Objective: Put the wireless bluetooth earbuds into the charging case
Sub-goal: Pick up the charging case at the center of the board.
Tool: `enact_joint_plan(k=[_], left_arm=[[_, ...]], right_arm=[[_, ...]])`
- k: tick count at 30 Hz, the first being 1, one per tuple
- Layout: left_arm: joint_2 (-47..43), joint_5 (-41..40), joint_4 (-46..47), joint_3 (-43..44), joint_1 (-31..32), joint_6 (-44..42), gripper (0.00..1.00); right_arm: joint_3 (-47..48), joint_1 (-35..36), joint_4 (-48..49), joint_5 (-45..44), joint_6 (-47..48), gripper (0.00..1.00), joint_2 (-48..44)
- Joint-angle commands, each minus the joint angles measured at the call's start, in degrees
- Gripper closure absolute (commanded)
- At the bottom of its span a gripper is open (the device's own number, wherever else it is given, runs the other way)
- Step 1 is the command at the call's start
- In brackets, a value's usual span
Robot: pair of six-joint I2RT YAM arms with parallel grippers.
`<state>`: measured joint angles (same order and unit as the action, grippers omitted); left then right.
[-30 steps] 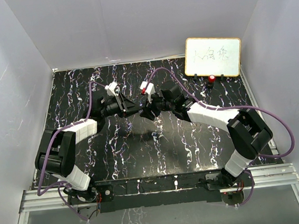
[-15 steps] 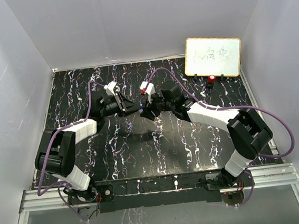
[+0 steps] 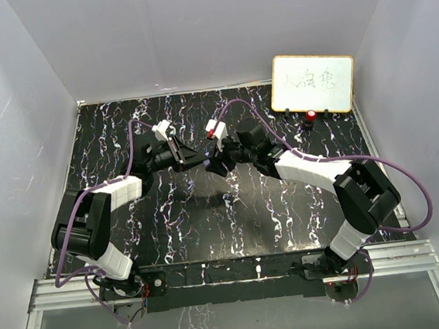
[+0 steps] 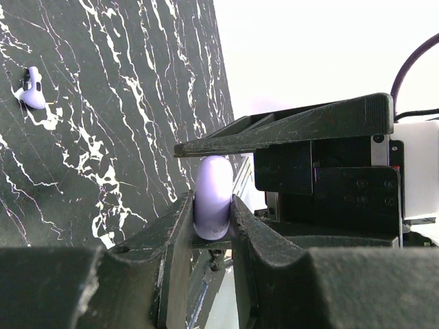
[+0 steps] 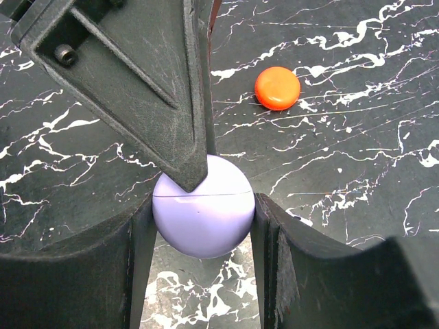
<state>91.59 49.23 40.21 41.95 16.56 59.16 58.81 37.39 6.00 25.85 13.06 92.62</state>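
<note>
A pale purple round charging case (image 5: 203,205) is held above the black marbled table between both grippers, its lid seam closed. My right gripper (image 5: 203,212) is shut on its sides. My left gripper (image 4: 212,212) is shut on the same case (image 4: 212,195), seen edge on, and one of its fingers (image 5: 147,82) lies across the case's top. In the top view the grippers meet at mid table, left gripper (image 3: 201,158) and right gripper (image 3: 214,163). One pale purple earbud (image 4: 31,89) lies on the table. Red earbuds are out of view.
An orange-red round puck (image 5: 277,88) lies on the table beyond the held case. A small whiteboard (image 3: 313,83) stands at the back right with a red knob (image 3: 310,115) at its foot. Pale walls close in the table on three sides.
</note>
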Motion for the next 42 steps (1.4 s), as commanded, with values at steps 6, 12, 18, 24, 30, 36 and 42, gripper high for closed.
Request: enact_joint_plan(k=[6,12,18,24,30,36,42], left_arm=[[-1.0,2.27,2.76,-0.25,-0.3,0.85,0.81],[-1.04,2.36,2.71,-0.04,-0.32,0.78,0.77],[-0.93,2.37,2.65,0.1,-0.28,0.72,0.92],[-1.32,0.81,2.17,-0.36,-0.49,0.7,1.0],[0.52,1.26,6.39,-1.36,-3.03,3.59,1.0],[2.33,2.19,10.01,-2.13,-4.35,5.44,1.0],[2.01,2.06,11.01,-2.49,-4.28,5.81,1.0]], right_arm=[[1.94,-0.18,2.42,0.8,0.21,0.83,-1.9],[2.17,-0.19,2.41,1.05,0.21,0.83,-1.78],[2.35,-0.15,2.39,1.2,0.21,0.82,-1.4],[2.1,-0.15,2.88,0.13,-1.31,0.38,-1.81],[-1.23,-1.72,5.62,-1.1,-4.66,0.27,-7.03],[-5.57,-5.59,9.16,-7.2,-13.31,0.24,-12.99],[-4.31,-5.92,9.29,-10.86,-19.41,0.28,-11.19]])
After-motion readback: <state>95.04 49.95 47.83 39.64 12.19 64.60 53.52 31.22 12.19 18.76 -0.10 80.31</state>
